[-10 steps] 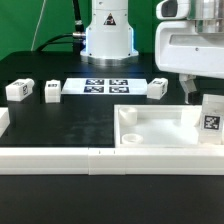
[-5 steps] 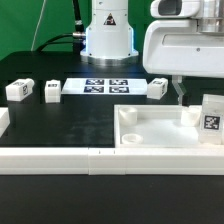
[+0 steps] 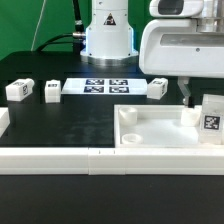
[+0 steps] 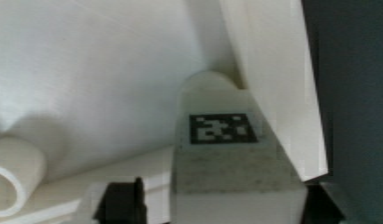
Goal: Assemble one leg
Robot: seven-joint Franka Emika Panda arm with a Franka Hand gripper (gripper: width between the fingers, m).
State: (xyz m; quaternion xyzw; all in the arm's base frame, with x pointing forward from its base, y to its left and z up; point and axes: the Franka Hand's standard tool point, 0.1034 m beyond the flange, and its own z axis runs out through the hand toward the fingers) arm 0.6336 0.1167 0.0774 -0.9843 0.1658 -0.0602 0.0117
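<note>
A leg [image 3: 211, 118], a small white post with a black-and-white tag, stands upright at the right end of the large white tray-like panel [image 3: 160, 137]. My gripper [image 4: 220, 205] is open and hangs over this leg. In the wrist view the leg [image 4: 227, 150] lies between my two dark fingers [image 4: 122, 203], with a gap on one side. In the exterior view one finger [image 3: 185, 95] shows just left of the leg. The other finger is out of view.
Three more legs lie on the black table: two at the exterior view's left [image 3: 15, 90] [image 3: 52, 92] and one behind the panel [image 3: 157, 88]. The marker board [image 3: 105, 86] lies at the back. A white rail [image 3: 60, 160] runs along the front.
My gripper hand has shifted towards the exterior view's left and stayed at the same height over the panel. The leg and the other parts have not moved.
</note>
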